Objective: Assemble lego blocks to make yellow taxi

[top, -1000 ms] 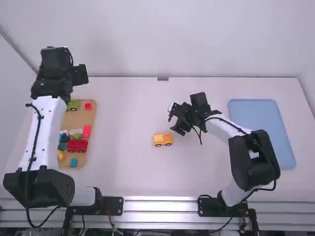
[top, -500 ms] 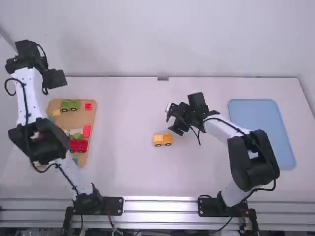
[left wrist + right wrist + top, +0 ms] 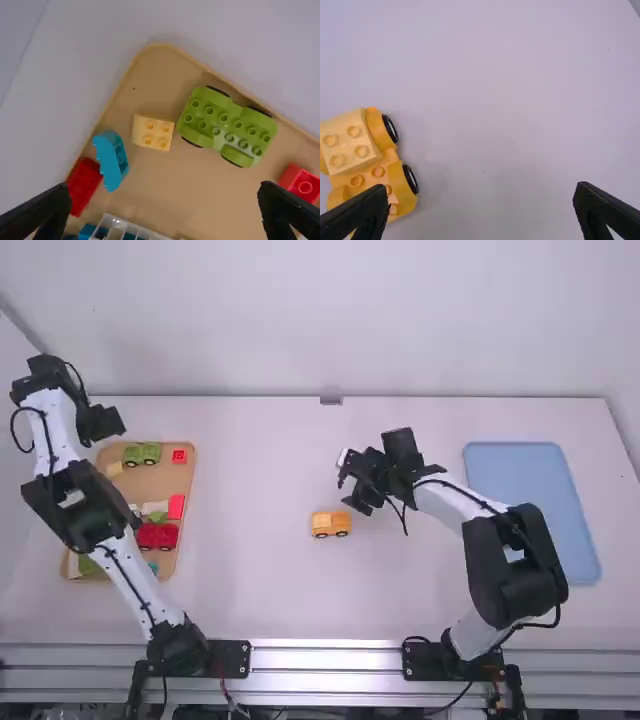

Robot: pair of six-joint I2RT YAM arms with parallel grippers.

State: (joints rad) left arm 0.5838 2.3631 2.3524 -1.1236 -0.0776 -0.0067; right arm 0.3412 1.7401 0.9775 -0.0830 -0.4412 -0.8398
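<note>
My left hand [image 3: 103, 424] is open and empty, and so is my right hand [image 3: 352, 483]. The white worktop [image 3: 250, 580] spreads below, carrying a blue tray [image 3: 530, 505] on the right and a wooden tray [image 3: 160, 478] on the left, near my left hand. Between the trays stands the yellow car [image 3: 322, 530], near my right hand, a pale yellow block [image 3: 350, 142] on top.

Count of trays: two, one tan tray [image 3: 160, 480] and one blue tray [image 3: 520, 490]. Wheeled bases visible: three, comprising one green base [image 3: 228, 127], one red base [image 3: 157, 536], one yellow base [image 3: 382, 171]. Pale yellow blocks [image 3: 152, 133]: two. Left wrist view: two red blocks [image 3: 83, 186], one curved blue block [image 3: 110, 160].
</note>
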